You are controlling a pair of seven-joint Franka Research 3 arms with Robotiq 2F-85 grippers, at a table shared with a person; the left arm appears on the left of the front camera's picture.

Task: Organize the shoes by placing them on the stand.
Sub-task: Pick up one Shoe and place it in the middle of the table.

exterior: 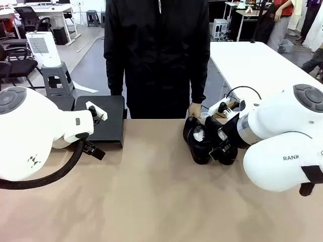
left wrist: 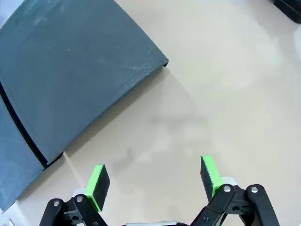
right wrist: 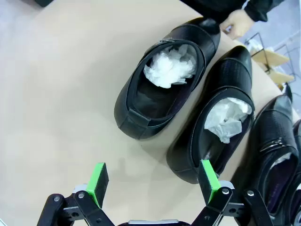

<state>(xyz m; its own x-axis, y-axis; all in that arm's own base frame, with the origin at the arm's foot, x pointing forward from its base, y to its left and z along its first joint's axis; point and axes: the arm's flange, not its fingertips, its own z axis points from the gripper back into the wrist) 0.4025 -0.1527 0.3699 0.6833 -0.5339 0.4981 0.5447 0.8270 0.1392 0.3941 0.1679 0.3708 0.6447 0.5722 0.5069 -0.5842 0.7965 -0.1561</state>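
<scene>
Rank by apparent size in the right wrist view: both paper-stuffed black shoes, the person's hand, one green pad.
1. Left glossy black leather shoe and middle shoe: alike, unranked.
2. Person's hand and green gripper pad: similar; pad is nearest the camera, so unsure.

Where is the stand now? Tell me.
In the front view the stand sits at the far left edge of the table, with the shoes on the right; the open left gripper hovers by its corner.

Tan table [exterior: 151, 201] bearing a black stand [exterior: 103, 118] at its far edge; shoes [exterior: 199, 151] clustered well right of the stand.
</scene>
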